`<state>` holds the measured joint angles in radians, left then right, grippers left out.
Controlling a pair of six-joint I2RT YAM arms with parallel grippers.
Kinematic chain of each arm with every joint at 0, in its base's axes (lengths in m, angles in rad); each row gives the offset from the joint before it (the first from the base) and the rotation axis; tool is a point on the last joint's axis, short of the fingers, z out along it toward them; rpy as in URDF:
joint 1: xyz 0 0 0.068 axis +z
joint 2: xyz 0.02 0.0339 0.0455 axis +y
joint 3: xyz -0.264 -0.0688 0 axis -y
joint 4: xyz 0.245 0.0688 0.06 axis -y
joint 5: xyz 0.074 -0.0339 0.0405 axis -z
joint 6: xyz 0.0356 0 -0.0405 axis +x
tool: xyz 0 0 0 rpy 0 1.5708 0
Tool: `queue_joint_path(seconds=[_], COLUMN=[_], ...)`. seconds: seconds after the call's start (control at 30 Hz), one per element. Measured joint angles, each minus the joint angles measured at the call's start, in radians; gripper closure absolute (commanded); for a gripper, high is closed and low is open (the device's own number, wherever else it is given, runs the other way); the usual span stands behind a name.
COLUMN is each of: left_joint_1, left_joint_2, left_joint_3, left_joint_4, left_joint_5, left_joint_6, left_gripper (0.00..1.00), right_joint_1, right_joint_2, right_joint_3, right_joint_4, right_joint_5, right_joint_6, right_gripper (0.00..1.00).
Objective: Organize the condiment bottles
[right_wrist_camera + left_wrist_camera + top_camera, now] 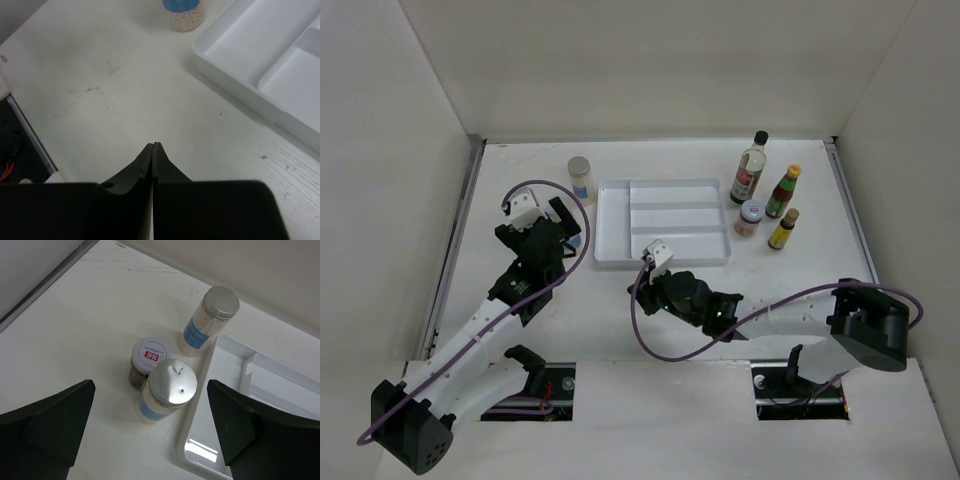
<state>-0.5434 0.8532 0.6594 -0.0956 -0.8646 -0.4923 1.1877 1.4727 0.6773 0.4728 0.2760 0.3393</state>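
Lower centre, the right gripper's (154,145) jaws are pressed together above the desk (115,85). The left gripper's (565,228) jaws gape wide over a shaker (170,385) and small jar (150,354) beside the tray (199,410). Farther back stand another shaker (212,315) and, upper right, three bottles (752,168) and a jar.

The near shaker (167,392) and far shaker (209,322) show pale granules, blue labels and silver-grey lids; the small jar (148,362) has a white lid with a red mark. The tray (220,390) and the surface (75,340) are white.
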Motion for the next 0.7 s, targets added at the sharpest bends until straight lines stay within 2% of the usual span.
queue_joint_path(seconds=[0.07, 0.13, 0.27, 0.4, 0.53, 0.7], left_joint_1=[0.0, 0.0, 0.0, 0.001, 0.018, 0.045], left_joint_2=[0.008, 0.028, 0.108, 0.2, 0.317, 0.412], left_joint_3=[0.0, 0.0, 0.004, 0.01, 0.057, 0.093], left_joint_4=[0.018, 0.033, 0.038, 0.04, 0.051, 0.088], left_joint_5=[0.016, 0.031, 0.049, 0.066, 0.085, 0.098], left_joint_6=[0.019, 0.038, 0.06, 0.074, 0.093, 0.104], left_gripper=[0.26, 0.29, 0.14, 0.07, 0.07, 0.12], right_joint_1=[-0.024, -0.055, -0.155, -0.259, -0.295, -0.298], right_joint_2=[-0.049, -0.121, -0.265, -0.322, -0.305, -0.266], right_joint_3=[-0.039, -0.09, -0.189, -0.236, -0.245, -0.245], right_joint_4=[0.016, 0.044, 0.126, 0.169, 0.184, 0.187], right_joint_5=[0.013, 0.037, 0.084, 0.095, 0.078, 0.042], right_joint_6=[0.007, 0.024, 0.066, 0.114, 0.152, 0.174], right_gripper=[0.89, 0.81, 0.48, 0.25, 0.17, 0.16])
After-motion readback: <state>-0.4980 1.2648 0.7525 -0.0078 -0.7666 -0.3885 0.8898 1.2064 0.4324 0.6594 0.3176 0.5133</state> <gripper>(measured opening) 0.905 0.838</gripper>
